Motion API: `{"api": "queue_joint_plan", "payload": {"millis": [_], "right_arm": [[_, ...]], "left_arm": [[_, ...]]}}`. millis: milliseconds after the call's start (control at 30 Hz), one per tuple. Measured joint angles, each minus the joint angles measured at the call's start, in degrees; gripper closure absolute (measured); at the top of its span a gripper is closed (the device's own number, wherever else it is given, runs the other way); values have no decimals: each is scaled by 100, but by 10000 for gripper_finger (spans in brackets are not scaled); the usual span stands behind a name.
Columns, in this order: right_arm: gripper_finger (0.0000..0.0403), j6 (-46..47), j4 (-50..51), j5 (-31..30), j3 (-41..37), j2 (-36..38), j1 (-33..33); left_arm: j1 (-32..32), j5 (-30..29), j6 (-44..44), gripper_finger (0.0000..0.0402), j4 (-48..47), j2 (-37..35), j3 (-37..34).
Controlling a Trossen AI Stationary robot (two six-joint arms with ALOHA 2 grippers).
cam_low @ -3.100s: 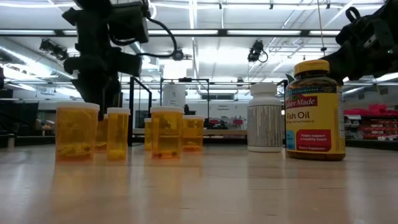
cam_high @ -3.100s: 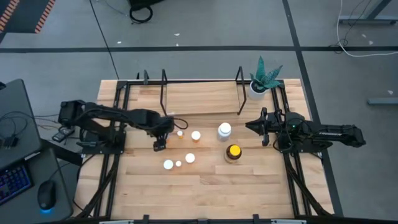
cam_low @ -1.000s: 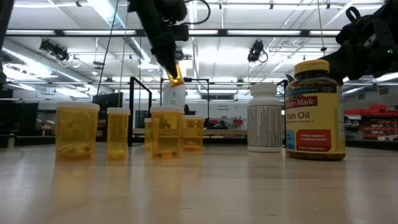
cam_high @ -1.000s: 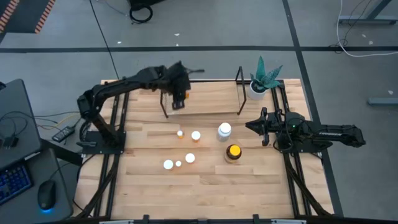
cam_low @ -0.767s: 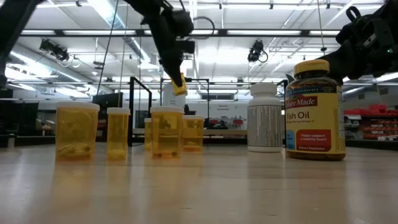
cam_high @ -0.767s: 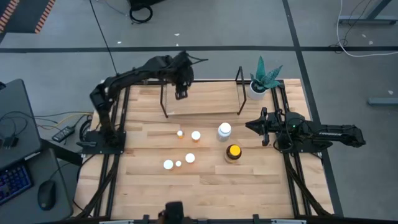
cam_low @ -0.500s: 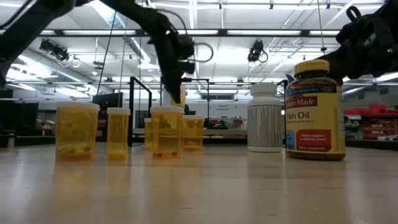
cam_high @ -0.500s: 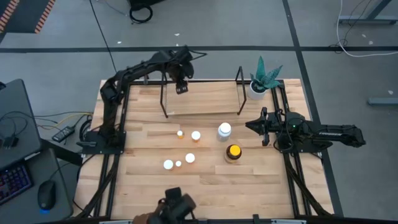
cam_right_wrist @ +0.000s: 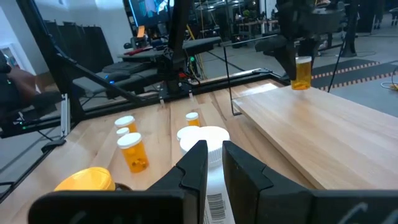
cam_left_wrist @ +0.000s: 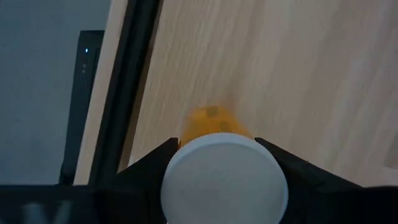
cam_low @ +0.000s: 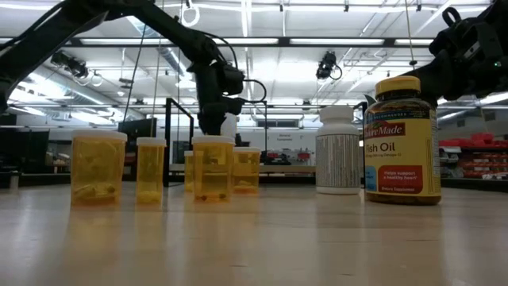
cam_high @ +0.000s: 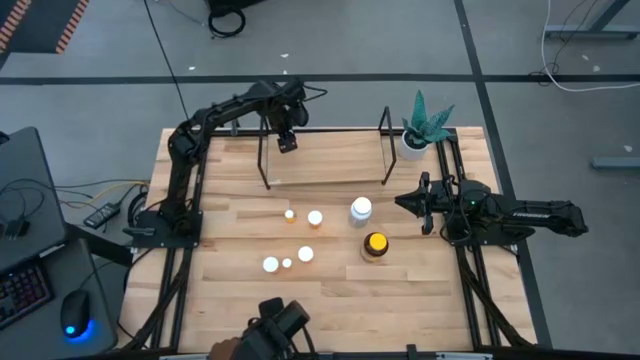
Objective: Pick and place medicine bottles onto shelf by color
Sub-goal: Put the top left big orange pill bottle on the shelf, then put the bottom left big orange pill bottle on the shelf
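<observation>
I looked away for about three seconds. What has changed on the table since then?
The left pincer picked one orange bottle from the cluster, carried it up to the shelf and now holds it over the board's far-left part. The five other orange bottles, white bottle, amber bottle and right pincer stayed put.

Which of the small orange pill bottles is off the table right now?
The one clamped in the left claw, hanging above the shelf board: orange bottle. The other five small orange bottles stand capped on the tabletop.
</observation>
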State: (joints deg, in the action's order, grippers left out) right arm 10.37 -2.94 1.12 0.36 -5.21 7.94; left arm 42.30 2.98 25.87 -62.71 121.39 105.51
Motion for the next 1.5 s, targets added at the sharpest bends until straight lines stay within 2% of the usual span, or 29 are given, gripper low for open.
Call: {"api": "queue_joint_plan", "payload": {"millis": [533, 667, 1067, 1500], "right_arm": [[346, 0, 2, 1, 1, 0, 0], [346, 0, 2, 1, 0, 0, 0], [346, 1, 2, 0, 1, 0, 0], [346, 0, 4, 1, 1, 0, 0]], "left_arm": [[-11, -161, -113, 194, 11, 237, 3], [-11, -341, -123, 172, 3, 244, 3], [-20, -361, -127, 97, -83, 248, 4], [-141, -379, -290, 86, -806, 247, 1120]]}}
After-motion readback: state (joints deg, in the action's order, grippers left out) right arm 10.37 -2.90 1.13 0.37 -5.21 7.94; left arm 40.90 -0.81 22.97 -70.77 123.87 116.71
